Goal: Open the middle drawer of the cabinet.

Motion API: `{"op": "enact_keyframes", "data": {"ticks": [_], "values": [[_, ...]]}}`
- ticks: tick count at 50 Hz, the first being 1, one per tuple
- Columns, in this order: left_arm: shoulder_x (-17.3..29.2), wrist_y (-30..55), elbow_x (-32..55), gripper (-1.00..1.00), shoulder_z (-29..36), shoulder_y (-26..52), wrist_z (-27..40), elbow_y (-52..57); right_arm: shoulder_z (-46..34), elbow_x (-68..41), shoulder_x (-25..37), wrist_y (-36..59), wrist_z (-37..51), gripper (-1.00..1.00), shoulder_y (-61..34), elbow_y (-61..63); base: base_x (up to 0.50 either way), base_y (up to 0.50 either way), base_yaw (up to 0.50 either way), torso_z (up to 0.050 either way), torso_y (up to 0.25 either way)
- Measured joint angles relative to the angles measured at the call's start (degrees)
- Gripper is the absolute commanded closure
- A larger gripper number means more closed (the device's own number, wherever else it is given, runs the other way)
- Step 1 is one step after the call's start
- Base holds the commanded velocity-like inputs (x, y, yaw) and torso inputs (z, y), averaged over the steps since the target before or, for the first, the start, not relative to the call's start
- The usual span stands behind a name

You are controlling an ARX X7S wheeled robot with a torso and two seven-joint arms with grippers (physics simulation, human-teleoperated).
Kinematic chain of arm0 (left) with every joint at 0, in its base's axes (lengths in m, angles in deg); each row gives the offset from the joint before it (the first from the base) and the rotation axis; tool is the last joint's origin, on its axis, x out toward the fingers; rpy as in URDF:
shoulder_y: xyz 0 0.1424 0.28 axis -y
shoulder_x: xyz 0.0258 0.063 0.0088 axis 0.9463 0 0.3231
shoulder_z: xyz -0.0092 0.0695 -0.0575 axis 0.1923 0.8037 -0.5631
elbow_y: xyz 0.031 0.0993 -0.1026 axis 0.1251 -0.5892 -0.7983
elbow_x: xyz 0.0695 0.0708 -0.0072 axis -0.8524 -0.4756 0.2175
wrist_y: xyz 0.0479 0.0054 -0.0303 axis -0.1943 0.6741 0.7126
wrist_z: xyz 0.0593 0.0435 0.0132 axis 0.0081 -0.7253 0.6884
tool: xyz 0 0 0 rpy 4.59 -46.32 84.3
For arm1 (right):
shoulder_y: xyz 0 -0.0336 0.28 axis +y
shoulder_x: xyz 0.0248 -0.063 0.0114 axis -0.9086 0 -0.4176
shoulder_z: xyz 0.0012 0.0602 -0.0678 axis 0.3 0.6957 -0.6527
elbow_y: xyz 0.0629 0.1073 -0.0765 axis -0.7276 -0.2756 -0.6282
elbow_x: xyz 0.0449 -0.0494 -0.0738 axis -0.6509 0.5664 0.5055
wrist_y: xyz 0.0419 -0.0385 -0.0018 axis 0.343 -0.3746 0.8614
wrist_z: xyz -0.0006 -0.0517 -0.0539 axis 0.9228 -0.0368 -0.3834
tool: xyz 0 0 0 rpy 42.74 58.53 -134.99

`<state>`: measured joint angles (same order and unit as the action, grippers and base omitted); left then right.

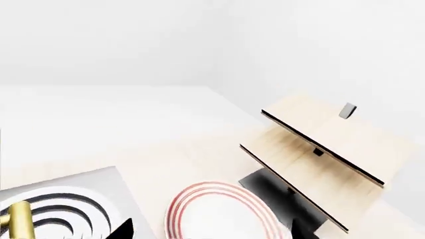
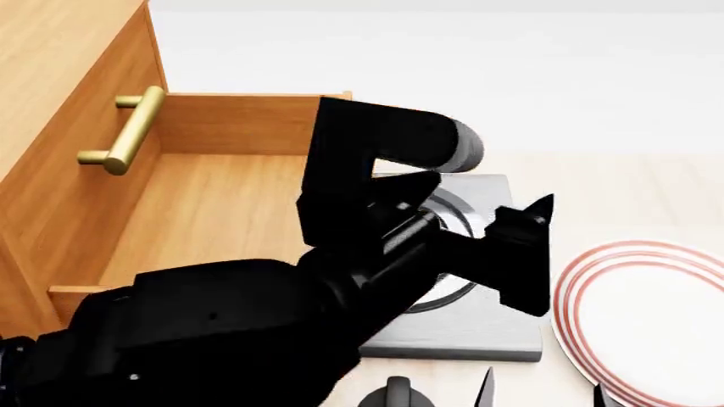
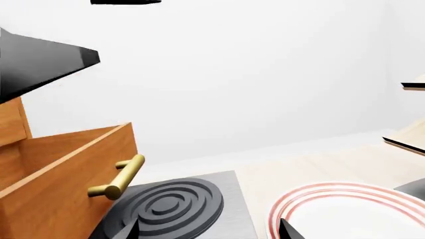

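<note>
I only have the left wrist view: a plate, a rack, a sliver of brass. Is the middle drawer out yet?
Observer: Yes. In the head view the middle drawer stands pulled out of the cabinet, with its wooden inside showing.
Operator: Where does its front sit?
Observer: The right wrist view shows its brass handle sticking out over the edge of the hotplate.
Operator: And the right claw?
Observer: The right claw is open and holds nothing, with the red-rimmed plate just beyond its tips.
</note>
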<state>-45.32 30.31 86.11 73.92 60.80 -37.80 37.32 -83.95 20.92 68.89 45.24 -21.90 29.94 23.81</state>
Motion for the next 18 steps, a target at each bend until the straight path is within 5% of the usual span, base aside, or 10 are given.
{"op": "enact_keyframes", "data": {"ticks": [18], "values": [[-0.5, -3.0, -6.1, -1.0, -2.1, 1.1, -0.3, 8.9, -0.2, 0.0, 0.1, -0.1, 0.1, -1.0, -0.1, -0.1, 0.0, 0.0, 0.0, 0.0, 0.0]]}}
